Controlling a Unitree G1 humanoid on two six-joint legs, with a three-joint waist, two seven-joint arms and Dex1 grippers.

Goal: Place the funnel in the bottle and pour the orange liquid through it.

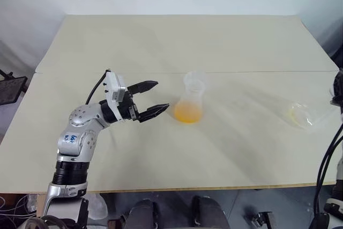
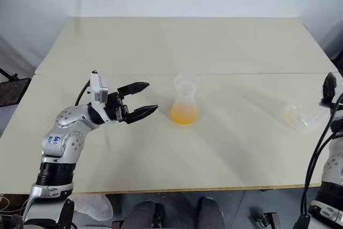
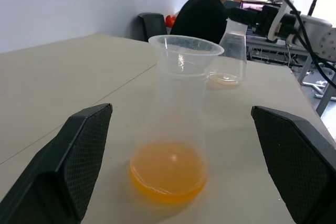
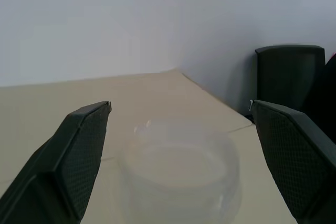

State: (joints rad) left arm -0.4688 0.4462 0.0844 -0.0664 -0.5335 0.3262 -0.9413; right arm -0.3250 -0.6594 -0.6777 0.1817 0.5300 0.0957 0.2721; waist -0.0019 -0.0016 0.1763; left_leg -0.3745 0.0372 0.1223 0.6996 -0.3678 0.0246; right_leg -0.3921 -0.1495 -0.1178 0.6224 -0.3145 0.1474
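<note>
The bottle [image 1: 191, 100] stands upright mid-table, with the see-through funnel [image 3: 185, 46] seated in its neck. The orange liquid [image 3: 168, 170] lies in a shallow pool in the bottle's base. Just left of the bottle, my left gripper [image 1: 162, 95] is open and level; its fingers [image 3: 79, 150] point at the bottle, their tips just short of it. At the table's far right, my right gripper [image 4: 179, 104] is open. Its fingertips [image 4: 94, 124] are wide apart, behind and above the mouth of a clearer flask [image 4: 181, 166].
The clearer flask [image 1: 305, 115] stands near the table's right edge with a faint yellow trace at its bottom. A seam [image 1: 257, 72] runs across the tabletop behind both vessels. Beyond the table, a person [image 3: 210, 11] sits among chairs and equipment.
</note>
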